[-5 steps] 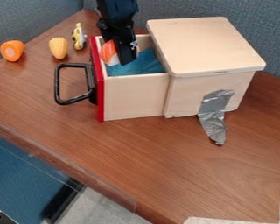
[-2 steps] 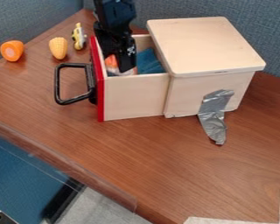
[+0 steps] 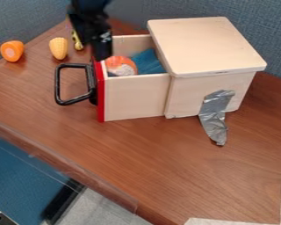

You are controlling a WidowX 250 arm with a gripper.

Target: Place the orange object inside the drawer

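Hanging over the red front of the open drawer point(image 3: 135, 99), the gripper point(image 3: 101, 54) is just beside the orange object point(image 3: 120, 66), which sits inside, near that front; whether the gripper is spread or closed, I cannot tell. The carrot point(image 3: 12, 51) lies near the counter's point(image 3: 166, 162) left edge, the corn point(image 3: 58, 48) between it and the drawer.

soft, even light, bright on the pale box lid point(image 3: 204, 44), faint sheen across the wooden tabletop point(image 3: 166, 162)
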